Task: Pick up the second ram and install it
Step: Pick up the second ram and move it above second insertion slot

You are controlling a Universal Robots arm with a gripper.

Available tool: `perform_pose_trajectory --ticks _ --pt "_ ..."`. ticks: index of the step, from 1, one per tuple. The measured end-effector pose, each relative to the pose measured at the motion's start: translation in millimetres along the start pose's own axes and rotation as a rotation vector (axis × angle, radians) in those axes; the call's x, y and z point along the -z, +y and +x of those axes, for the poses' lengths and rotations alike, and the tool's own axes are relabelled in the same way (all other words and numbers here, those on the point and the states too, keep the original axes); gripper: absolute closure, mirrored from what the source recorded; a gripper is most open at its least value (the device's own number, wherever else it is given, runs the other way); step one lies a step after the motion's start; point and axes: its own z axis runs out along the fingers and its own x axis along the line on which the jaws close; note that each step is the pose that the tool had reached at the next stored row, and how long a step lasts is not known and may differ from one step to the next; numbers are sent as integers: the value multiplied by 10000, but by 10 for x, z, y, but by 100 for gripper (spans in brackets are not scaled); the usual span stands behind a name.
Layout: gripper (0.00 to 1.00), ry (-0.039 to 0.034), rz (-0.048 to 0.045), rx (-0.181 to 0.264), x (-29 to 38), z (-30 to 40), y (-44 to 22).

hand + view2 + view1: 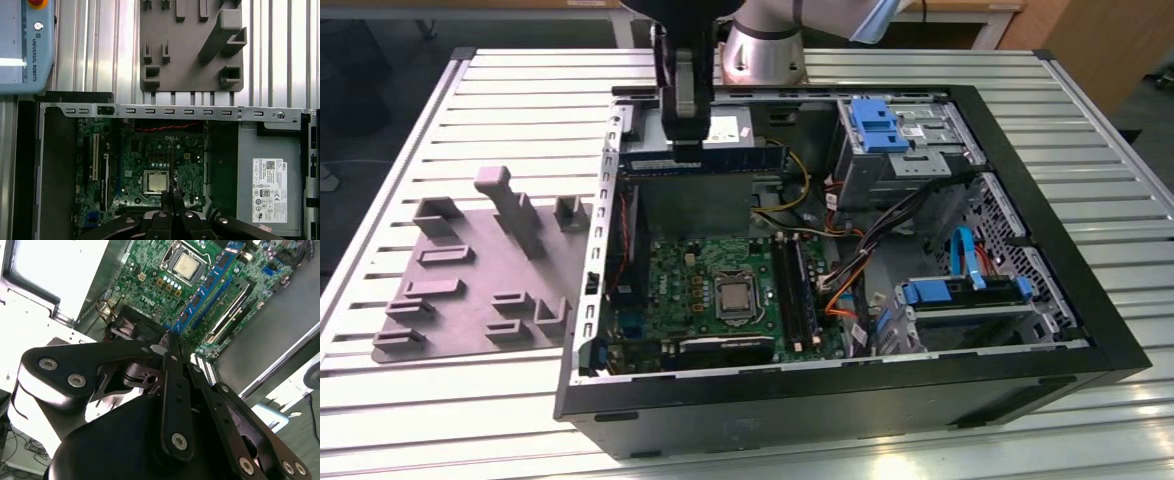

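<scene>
**Above the open case [854,400]: gripper [687,143] clamped on the ram [740,156]**

Between the black fingers [176,390], set almost together, the ram is pinched near its middle. It appears to hang clear of everything, with its long edge level. In the second wrist view it runs out past the fingertips as a thin, flat blue-green board studded with black chips.

To one side of the gripper lies the power supply [731,128], a grey sheet-metal box. Beneath the gripper is the green motherboard [700,275] with its long black slots [790,285], which run crosswise to the ram as held. Orange cables [847,268] loop beside the slots. Well off to one side stands the grey moulded fixture plate [460,300].

The board looks rigid but thin. I judge a good carry needs a firm, square pinch on its flat faces, the stick level, and clearance from case rim and cables.
</scene>
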Motion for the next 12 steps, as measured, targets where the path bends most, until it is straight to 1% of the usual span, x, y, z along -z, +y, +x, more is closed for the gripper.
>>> perform_pose_trajectory --ticks 6,12 --pt "88 -1 1 0 -25 1 -81" --pt "88 1 0 -1 -29 1 -90"
